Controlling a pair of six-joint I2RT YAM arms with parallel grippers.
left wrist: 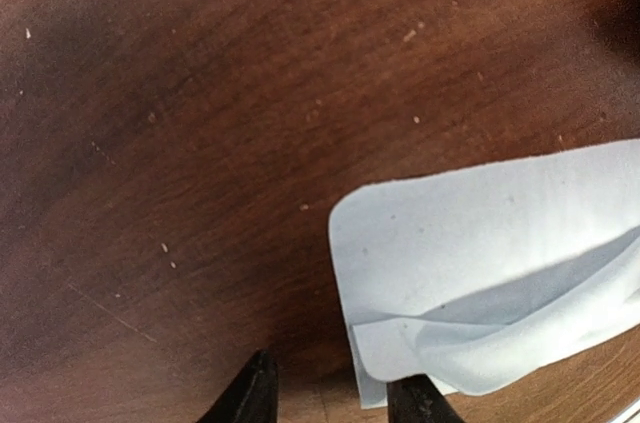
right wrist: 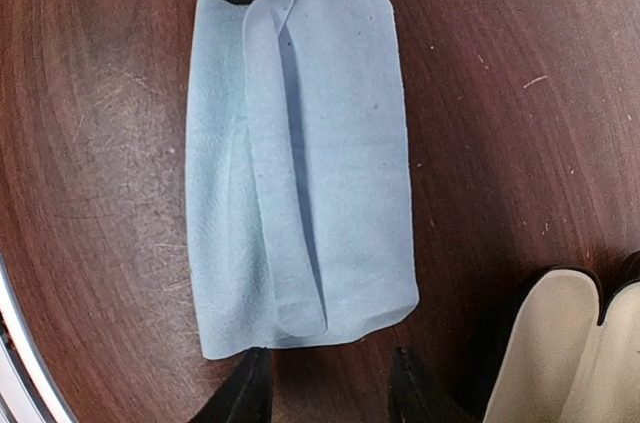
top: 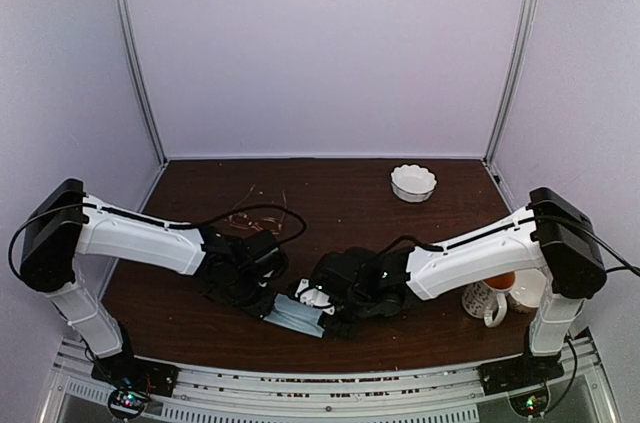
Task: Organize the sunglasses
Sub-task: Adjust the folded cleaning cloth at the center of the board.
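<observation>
Clearly nearer the left arm: copper-wire sunglasses [top: 245,220], thin and glinting, on the dark wooden table [top: 340,193] just beyond that wrist, behind both sets of fingers, long axis seemingly across the table. No sign of the dark-framed pair. Left gripper [left wrist: 335,398] part open at a corner of the soft, folded light-blue cloth [right wrist: 330,143], clamping nothing. Right gripper [right wrist: 330,393] likewise part open, empty, at the cloth's opposite end, beside the cream-lined case [right wrist: 545,343].
</observation>
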